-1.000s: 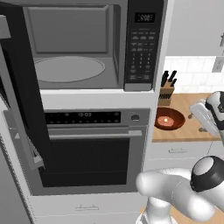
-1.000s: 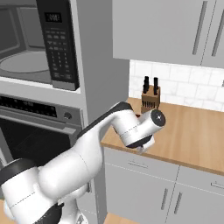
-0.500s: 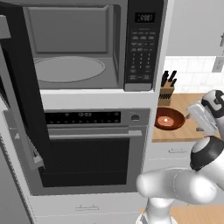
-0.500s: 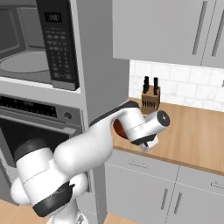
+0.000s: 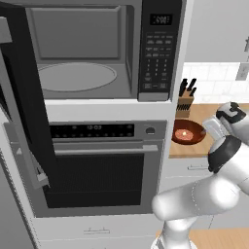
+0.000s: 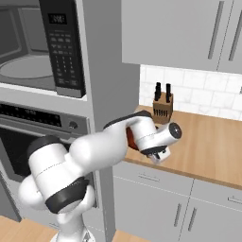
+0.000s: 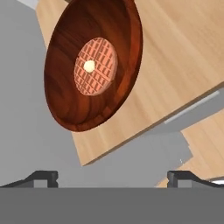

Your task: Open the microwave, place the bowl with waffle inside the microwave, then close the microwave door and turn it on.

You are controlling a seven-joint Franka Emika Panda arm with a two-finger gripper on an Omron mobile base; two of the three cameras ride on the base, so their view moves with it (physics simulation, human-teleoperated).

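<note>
One step of the task looks done: the microwave door [image 5: 29, 102] stands swung wide to the left, and the microwave [image 5: 97, 48] shows its grey cavity and bare turntable. Everything else is left, by my reading: the bowl with waffle [image 5: 187, 133] sits on the wooden desk [image 6: 212, 146] near its left edge, just in front of the knife block [image 5: 185, 99], not yet lifted, and closing the door and starting the oven come after. The claw [image 7: 112, 177] hangs near the bowl with its fingers spread wide apart and nothing between them; in the hand view the bowl lies ahead of the tips, untouched. Compared with a second ago, the arm has swung further right and folded in toward the bowl, while bowl, door and base views have stayed put.
</note>
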